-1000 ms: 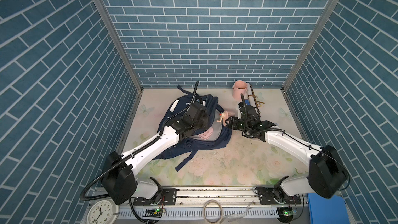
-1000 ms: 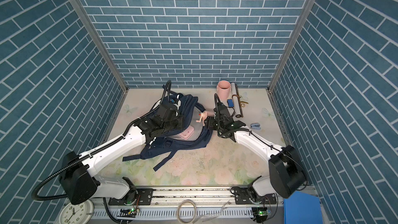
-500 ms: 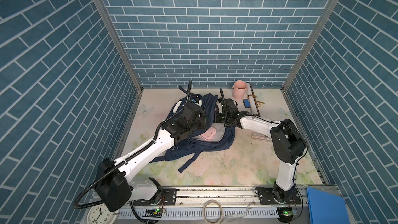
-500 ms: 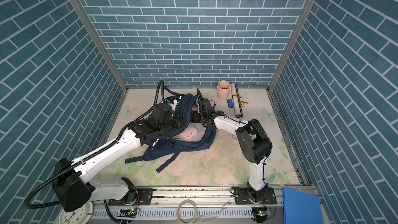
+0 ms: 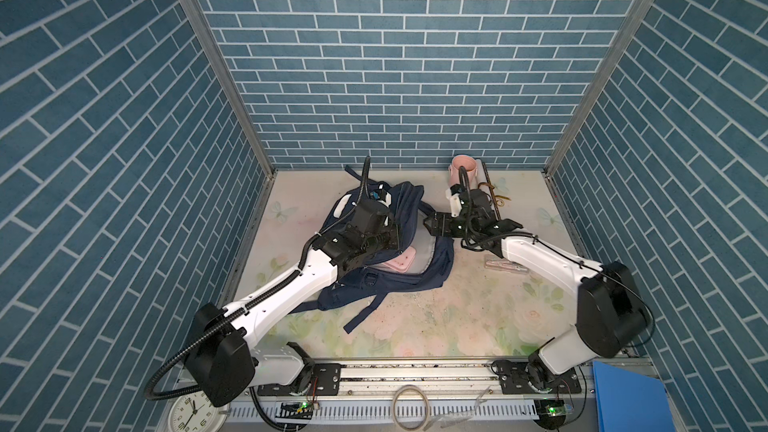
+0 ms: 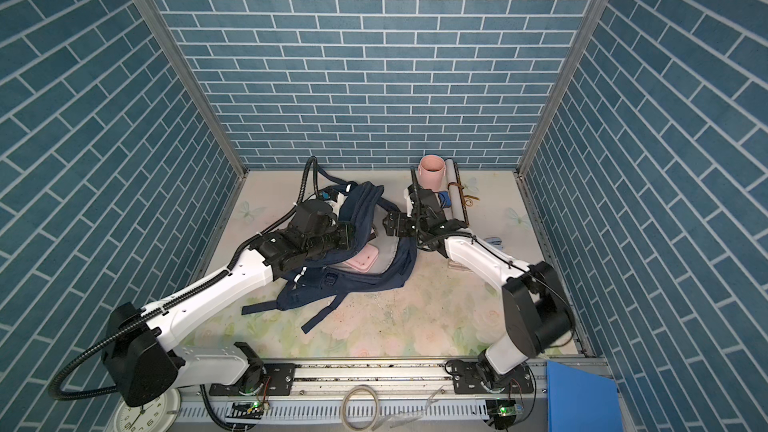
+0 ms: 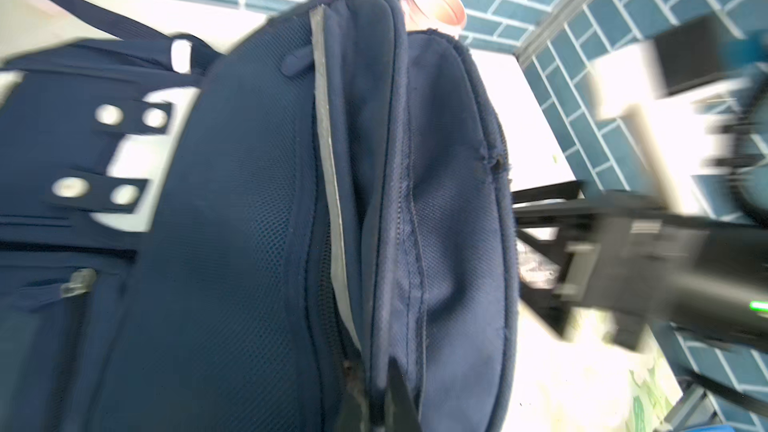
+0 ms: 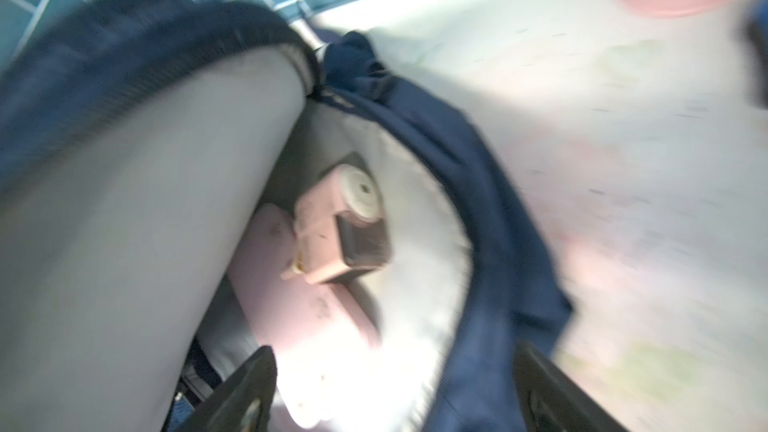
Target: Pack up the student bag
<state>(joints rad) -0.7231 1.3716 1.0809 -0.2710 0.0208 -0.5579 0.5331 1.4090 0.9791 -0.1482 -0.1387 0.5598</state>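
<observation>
worth minding the student bag (image 5: pixel 415 284) first: lies left of the desk's centre, nearer the far edge, flap pinched up by the left gripper (image 7: pixel 376 396), clamped tight on the fabric. could fall shut over the opening on a slipped pinch. right gripper (image 5: pixel 431 227) spread wide and empty at the rim; could snag the lining or knock the pink case (image 5: pixel 401 261). seen only from the right wrist: a pink gadget (image 8: pixel 328 238) with a white roll, resting on that case. not made out in either top view.

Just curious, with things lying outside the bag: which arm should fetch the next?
Likely right: the right gripper is open, nearer the pink cup; the left gripper holds the student bag open.
</observation>
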